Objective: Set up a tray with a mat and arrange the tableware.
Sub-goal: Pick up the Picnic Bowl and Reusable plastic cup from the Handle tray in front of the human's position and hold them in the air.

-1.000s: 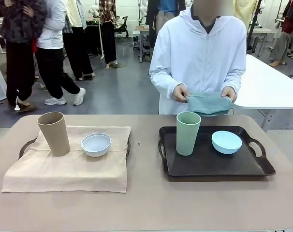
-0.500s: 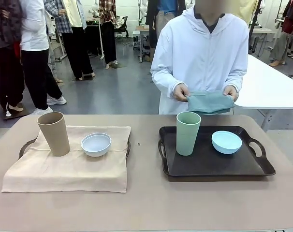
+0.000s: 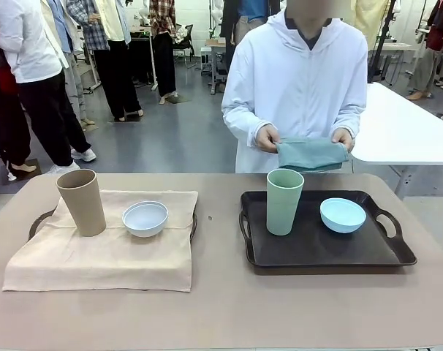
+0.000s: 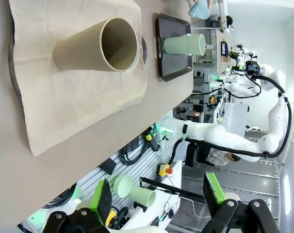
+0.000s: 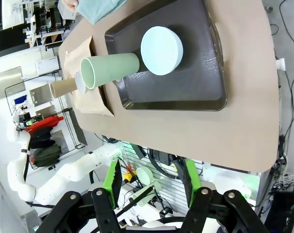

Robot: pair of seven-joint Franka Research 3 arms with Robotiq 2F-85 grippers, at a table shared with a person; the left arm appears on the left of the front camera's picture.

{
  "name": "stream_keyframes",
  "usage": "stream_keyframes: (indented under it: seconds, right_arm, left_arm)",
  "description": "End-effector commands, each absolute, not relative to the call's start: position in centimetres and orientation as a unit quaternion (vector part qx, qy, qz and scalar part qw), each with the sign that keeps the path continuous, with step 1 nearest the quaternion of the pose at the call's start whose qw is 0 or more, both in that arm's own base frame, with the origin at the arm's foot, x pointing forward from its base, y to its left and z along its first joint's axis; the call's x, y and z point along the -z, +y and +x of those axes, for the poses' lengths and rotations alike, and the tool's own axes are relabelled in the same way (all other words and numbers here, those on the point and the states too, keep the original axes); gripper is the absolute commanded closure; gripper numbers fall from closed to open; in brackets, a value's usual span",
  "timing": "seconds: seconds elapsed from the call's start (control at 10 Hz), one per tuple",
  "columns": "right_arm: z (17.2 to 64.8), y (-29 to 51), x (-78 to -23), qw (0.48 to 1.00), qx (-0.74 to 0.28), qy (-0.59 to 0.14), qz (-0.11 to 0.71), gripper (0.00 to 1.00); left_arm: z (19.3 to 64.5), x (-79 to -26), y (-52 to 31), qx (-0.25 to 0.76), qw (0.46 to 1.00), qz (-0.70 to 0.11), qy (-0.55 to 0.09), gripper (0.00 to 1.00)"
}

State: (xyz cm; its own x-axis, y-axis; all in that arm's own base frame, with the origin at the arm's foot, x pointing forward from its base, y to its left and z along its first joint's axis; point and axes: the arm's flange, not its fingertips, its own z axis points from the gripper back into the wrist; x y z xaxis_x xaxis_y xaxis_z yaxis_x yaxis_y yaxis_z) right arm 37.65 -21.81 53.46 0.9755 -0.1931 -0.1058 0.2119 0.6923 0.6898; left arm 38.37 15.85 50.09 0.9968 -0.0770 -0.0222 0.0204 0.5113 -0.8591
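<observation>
Front view: the person's hands (image 3: 267, 137) grip a folded teal mat (image 3: 311, 154) behind the dark tray (image 3: 397, 252), which is occupied by the pale green cup (image 3: 284, 201) and light blue bowl (image 3: 343, 215). The tan cup (image 3: 82, 202) and white bowl (image 3: 145, 218) stand on the beige mat (image 3: 97, 256). The teal mat has shifted slightly left since a second ago.

Left: tan cup (image 3: 81, 202), white bowl (image 3: 145, 218) on beige cloth mat (image 3: 97, 259). Right: pale green cup (image 3: 284, 201), light blue bowl (image 3: 343, 215) in dark tray (image 3: 316, 250).

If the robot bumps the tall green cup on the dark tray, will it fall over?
Probably, if hit near the top: the green cup is tall with a narrower base. It looks empty, so likely light. Lying down it may roll in a curve; the rim of the tray might stop it.
</observation>
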Motion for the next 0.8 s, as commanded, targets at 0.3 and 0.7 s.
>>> stream_keyframes:
  seconds: [0.3,0.7]
  right_arm:
    - [37.50,-21.68,-53.60,0.919,0.104,0.011,0.381,0.33]
    - [37.50,-21.68,-53.60,0.919,0.104,0.011,0.381,0.33]
  left_arm:
    - [38.23,-50.27,15.85,0.027,0.870,-0.492,0.022,0.00]
    - [38.23,-50.27,15.85,0.027,0.870,-0.492,0.022,0.00]
